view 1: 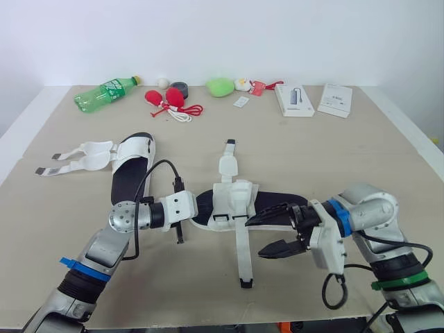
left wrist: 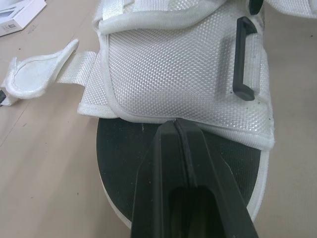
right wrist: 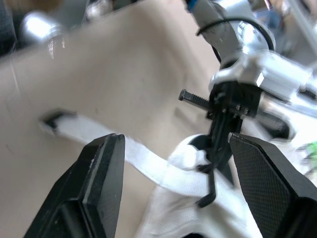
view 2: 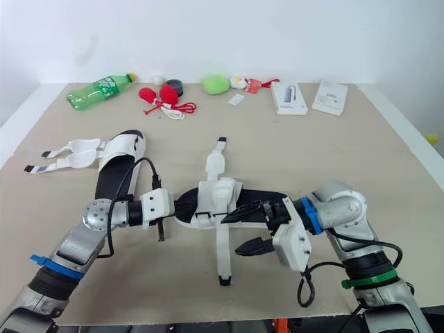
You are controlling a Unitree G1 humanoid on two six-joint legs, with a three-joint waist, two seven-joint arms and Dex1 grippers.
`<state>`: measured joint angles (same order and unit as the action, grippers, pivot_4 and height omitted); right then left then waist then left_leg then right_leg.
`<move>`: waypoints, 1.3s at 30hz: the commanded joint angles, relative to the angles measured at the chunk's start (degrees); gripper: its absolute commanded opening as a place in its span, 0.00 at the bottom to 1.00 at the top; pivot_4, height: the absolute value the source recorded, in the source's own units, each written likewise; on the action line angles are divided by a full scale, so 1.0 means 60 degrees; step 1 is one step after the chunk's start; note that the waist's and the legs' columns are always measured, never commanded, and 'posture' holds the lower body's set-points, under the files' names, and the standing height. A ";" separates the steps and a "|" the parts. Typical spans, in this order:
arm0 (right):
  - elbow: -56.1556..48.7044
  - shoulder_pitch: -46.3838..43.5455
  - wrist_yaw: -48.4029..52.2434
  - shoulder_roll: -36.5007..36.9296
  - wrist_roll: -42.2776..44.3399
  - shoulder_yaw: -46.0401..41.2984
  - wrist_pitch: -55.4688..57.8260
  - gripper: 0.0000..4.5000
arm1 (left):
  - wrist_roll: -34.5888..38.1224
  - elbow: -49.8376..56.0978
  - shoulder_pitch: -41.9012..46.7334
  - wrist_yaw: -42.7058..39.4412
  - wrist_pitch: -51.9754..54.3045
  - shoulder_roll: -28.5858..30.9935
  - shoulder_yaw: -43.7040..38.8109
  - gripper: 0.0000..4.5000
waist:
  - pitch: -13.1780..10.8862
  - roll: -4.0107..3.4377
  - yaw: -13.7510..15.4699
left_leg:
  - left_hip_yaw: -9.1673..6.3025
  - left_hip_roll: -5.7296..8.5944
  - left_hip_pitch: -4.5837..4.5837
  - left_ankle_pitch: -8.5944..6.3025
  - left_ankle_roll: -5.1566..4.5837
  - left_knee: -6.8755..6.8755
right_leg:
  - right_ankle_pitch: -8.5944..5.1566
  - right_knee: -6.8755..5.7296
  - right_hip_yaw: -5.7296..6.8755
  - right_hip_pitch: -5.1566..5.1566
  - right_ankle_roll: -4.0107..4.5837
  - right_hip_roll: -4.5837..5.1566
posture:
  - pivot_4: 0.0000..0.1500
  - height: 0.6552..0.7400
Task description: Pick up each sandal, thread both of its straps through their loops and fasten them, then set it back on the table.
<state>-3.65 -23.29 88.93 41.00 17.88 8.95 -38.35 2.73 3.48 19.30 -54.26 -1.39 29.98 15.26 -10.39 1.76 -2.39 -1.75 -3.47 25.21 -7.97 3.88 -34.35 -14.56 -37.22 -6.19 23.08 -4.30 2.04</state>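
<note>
Near the front edge of the table [view 1: 312,152] the sandal [view 1: 232,198] lies flat, its straps undone and one strap [view 1: 243,257] trailing toward me. My left arm bends in from the side. The wrist view shows my left gripper [left wrist: 176,124] clenched, tips at the white upper's hem. My right gripper [view 1: 262,236] hovers released at the sandal's other end, and its wrist view frames that strap between my spread fingers. A second sandal [view 1: 132,166] lies farther left.

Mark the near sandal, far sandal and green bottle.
near sandal [view 1: 232,196], left eye view, white upper.
far sandal [view 1: 129,173], left eye view, black footbed.
green bottle [view 1: 101,95], left eye view, body.
</note>
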 commanded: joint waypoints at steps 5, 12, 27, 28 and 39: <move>0.2014 -0.0596 -0.1216 -0.0646 -0.2367 0.1030 -0.5314 0.80 | -0.0182 0.0043 -0.0313 -0.0061 0.0241 0.0089 0.0266 0.00 | 0.0002 0.0000 -0.0031 | 0.0000 -0.0001 -0.0027 0.0001 -0.0002 0.0004 | 0.0001 -0.0001 -0.0007 -0.0028 0.0007 -0.0002 | 1.00 1.00; 0.2076 -0.0790 -0.2809 -0.0490 -0.3512 0.1637 -0.5416 0.80 | -0.0163 0.0206 -0.0435 -0.0050 0.0381 0.0151 0.0223 0.00 | 0.0003 0.0000 -0.0030 | 0.0000 -0.0002 -0.0043 0.0002 -0.0004 0.0004 | 0.0003 -0.0002 -0.0011 -0.0043 0.0015 -0.0002 | 1.00 1.00; 0.0714 -0.0405 -0.3537 0.0705 -0.0812 0.2999 -0.2284 0.02 | -0.0186 0.0071 -0.0362 -0.0123 0.0356 0.0162 0.0245 0.00 | 0.0003 -0.0001 -0.0026 | 0.0001 -0.0002 -0.0098 0.0002 -0.0005 0.0004 | 0.0001 -0.0002 -0.0017 -0.0110 0.0018 0.0000 | 1.00 1.00; 0.0405 -0.0236 -0.3550 0.0699 -0.0079 0.2971 -0.1453 0.02 | -0.0188 0.0058 -0.0357 -0.0131 0.0351 0.0165 0.0247 0.00 | 0.0003 -0.0001 -0.0025 | 0.0001 -0.0002 -0.0100 0.0002 -0.0006 0.0004 | 0.0001 -0.0002 -0.0017 -0.0113 0.0019 0.0000 | 1.00 1.00; -0.1159 -0.0009 -0.5272 0.0034 0.3027 0.1431 0.5576 0.02 | -0.0206 -0.0020 -0.0296 -0.0234 0.0329 0.0214 0.0244 0.00 | 0.0004 0.0000 -0.0023 | 0.0001 -0.0006 -0.0107 -0.0002 -0.0016 -0.0001 | 0.0004 -0.0003 -0.0021 -0.0123 0.0021 -0.0002 | 1.00 1.00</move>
<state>-8.32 -22.65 59.37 41.40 33.91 20.28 -9.18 2.38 4.71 18.34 -54.33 0.01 30.49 14.98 -10.37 1.76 -2.53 -1.74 -3.50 24.58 -7.98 3.78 -34.36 -14.54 -37.23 -6.31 22.36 -4.19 2.03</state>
